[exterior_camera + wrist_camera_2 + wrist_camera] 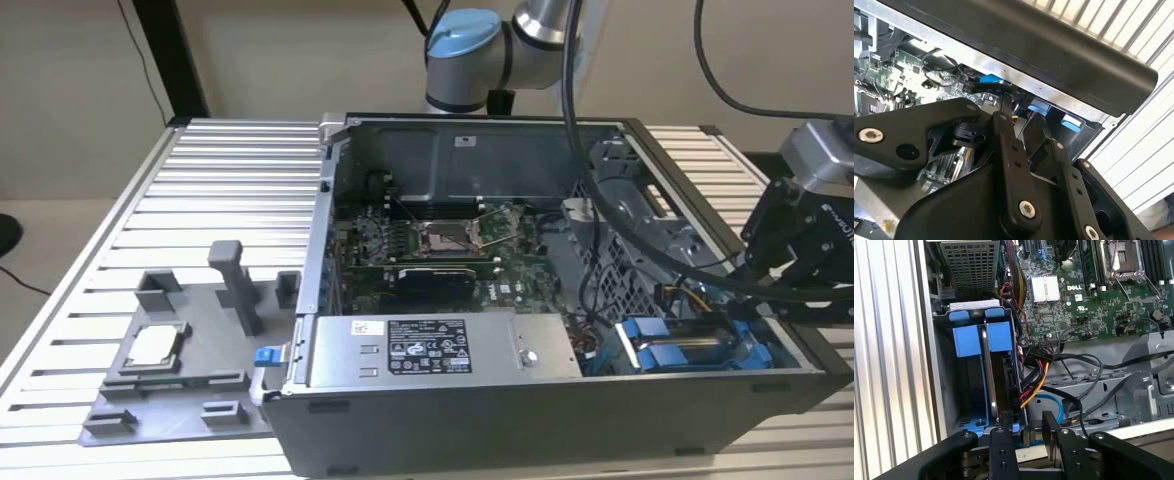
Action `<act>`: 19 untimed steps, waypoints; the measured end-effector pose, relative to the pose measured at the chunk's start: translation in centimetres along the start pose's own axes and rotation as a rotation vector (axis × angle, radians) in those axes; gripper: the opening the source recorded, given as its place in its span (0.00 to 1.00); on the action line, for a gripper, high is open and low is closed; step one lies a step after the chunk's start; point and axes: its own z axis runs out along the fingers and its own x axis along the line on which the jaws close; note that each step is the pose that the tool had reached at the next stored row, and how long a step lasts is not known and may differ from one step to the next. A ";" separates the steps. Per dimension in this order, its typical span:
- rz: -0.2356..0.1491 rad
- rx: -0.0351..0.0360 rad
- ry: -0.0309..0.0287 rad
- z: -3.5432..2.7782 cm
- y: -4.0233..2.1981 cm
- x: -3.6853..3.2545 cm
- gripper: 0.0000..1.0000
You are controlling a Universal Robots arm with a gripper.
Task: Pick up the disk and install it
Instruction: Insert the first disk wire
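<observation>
The disk (990,390) stands on edge in the drive bay at the case's front corner, on the exterior view's right. It is clipped in a bright blue carrier frame (999,336), next to a second blue frame (965,340). Both blue frames (667,352) show in the exterior view. My gripper (1025,419) hovers at the mouth of that bay. Its black fingers (1003,440) are spread apart, one right at the disk's end and the other off to its side. Nothing is clamped between them. The gripper (785,285) hangs over the case's right wall.
The open computer case (534,420) lies on a slatted metal table (214,190), with the motherboard (1089,295) and a grey power-supply box (441,348) inside. Loose cables (1041,380) run beside the bay. A grey fixture tray (174,400) holding a small square chip (154,345) sits on the exterior view's left.
</observation>
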 end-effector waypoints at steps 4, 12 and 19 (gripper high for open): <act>-0.002 -0.0028 -0.0176 -0.11 -0.06 0.30 1.00; -0.010 -0.0123 -0.0804 -0.32 -0.31 1.55 1.00; -0.016 -0.0197 -0.1298 -0.38 -0.53 2.15 1.00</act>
